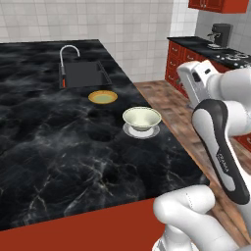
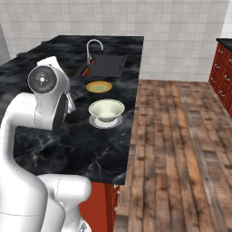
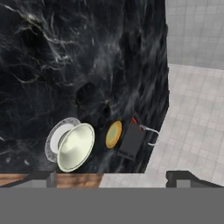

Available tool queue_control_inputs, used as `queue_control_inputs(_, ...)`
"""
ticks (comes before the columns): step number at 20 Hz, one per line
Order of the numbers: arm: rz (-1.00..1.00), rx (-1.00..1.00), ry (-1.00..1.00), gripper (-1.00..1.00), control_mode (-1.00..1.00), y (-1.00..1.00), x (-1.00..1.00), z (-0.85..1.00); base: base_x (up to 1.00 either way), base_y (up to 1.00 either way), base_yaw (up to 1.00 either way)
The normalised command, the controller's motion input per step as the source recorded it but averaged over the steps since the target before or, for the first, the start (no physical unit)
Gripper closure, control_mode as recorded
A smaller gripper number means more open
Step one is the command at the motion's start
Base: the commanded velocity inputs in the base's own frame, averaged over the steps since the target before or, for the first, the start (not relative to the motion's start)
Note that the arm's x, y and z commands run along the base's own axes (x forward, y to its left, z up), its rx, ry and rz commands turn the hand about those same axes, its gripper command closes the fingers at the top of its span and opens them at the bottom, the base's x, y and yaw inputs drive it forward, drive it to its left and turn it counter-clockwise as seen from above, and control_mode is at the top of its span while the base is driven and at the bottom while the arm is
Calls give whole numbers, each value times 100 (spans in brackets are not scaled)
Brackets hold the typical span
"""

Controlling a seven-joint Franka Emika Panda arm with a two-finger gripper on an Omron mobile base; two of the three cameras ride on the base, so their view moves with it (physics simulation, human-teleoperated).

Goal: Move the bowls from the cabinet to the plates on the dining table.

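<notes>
My pincer [image 3: 111, 177] gapes wide, holding nothing, at the frame's bottom edge. The matte cream bowl [image 1: 141, 117] sits on the pale grey glassy plate [image 1: 141, 132], mid-frame; the orange-yellow plate [image 1: 103, 97] lies bare close by.

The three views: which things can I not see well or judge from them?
- Grey plate: mostly covered by the cream bowl in both base views; only its rim and part of its centre show.
- Wall cabinet: cut off by the left base view's top edge.
- Fingertips: cut off low in the hand view.
- Coffee machine: too small for details.
</notes>
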Motion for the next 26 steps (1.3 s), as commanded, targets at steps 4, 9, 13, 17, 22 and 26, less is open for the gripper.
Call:
queue_control_inputs(4, -3, -1, 0, -100, -100, 0, -33, 28, 0, 0, 0)
queue_control_inputs(9, -4, -1, 0, -100, -100, 0, -27, 22, 0, 0, 0)
queue_control_inputs(13, -4, 0, 0, -100, -100, 0, -27, 14, 0, 0, 0)
queue_control_inputs(17, -3, 0, -2, -100, -100, 0, -26, 4, 0, 0, 0)
queue_control_inputs(22, -2, 0, -10, -100, -100, -3, -38, 0, 0, 0, 0)
queue_control_inputs(26, -2, 0, -7, -100, -100, -6, -40, 0, 0, 0, 0)
